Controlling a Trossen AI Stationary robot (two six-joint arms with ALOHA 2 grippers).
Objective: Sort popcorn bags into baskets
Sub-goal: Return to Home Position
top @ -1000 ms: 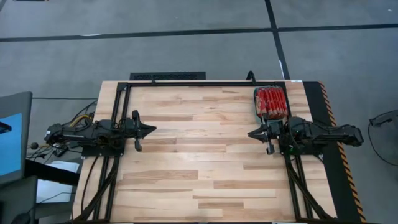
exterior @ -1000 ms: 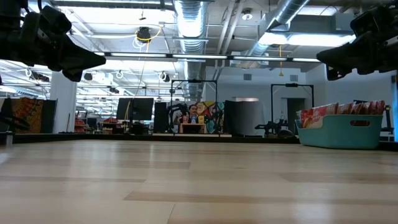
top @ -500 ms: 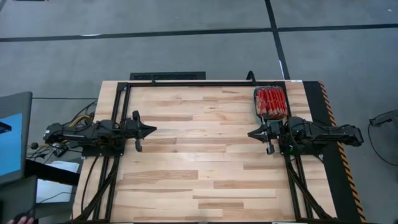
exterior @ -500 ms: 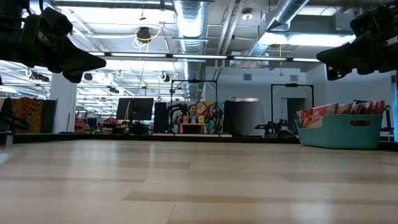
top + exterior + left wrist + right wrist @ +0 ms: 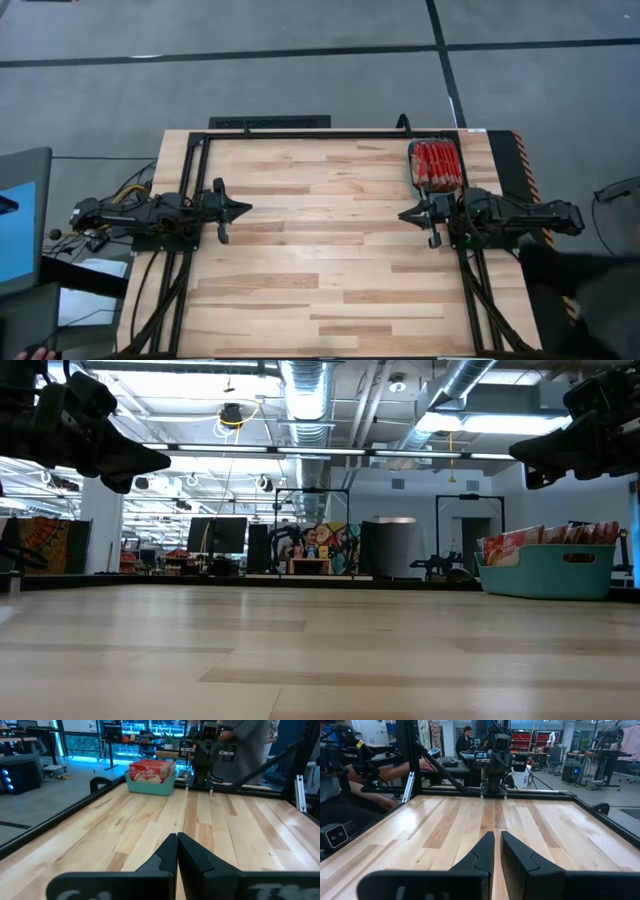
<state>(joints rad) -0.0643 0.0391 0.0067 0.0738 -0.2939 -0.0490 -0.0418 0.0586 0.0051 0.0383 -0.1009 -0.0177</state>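
Several red popcorn bags (image 5: pixel 436 164) stand on edge, packed inside the teal basket (image 5: pixel 414 178) at the table's far right corner. The basket (image 5: pixel 548 574) also shows in the low view with the bags (image 5: pixel 545 537) sticking up above its rim, and far off in the left wrist view as the basket (image 5: pixel 149 784) with bags (image 5: pixel 151 770). My left gripper (image 5: pixel 247 208) hovers shut near the table's left edge, pointing right. My right gripper (image 5: pixel 402 214) hovers slightly open just near of the basket, pointing left. Neither touches anything.
A black frame rail (image 5: pixel 300 134) runs along the far edge and both sides of the wooden table (image 5: pixel 320 270). A dark blurred shape (image 5: pixel 585 295) sits at the near right, beyond the table. People sit by the table's left side (image 5: pixel 350 795).
Both arms have kept still. A dark blurred shape has come into the high view at the near right, outside the table.
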